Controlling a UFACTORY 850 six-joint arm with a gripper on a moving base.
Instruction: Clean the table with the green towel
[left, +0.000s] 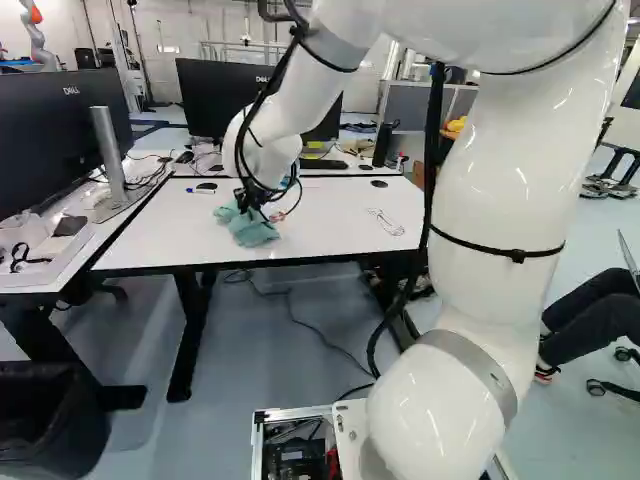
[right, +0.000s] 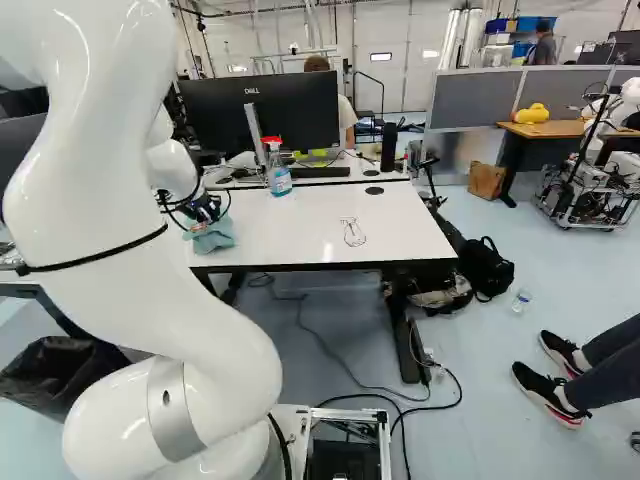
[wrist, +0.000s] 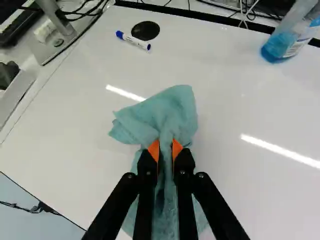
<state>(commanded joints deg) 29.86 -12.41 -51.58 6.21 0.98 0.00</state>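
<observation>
My gripper (left: 252, 198) is low over the white table (left: 330, 222), at the towel in the left base view. The green towel (left: 248, 230) lies bunched on the tabletop near its front edge. In the wrist view the gripper (wrist: 166, 150) has both orange pads pressed on a fold of the towel (wrist: 170, 107) from two sides. Cloth spreads out ahead of the fingers and under them. The right base view shows the towel (right: 212, 236) partly behind the arm.
A spray bottle (right: 278, 170) with blue liquid stands at the table's back. A marker (wrist: 134, 41) lies beside a black round cap (wrist: 145, 30). Thin marker lines are drawn on the table. Monitors (right: 262, 115) stand behind and to the left; another robot (right: 610, 150) is far right.
</observation>
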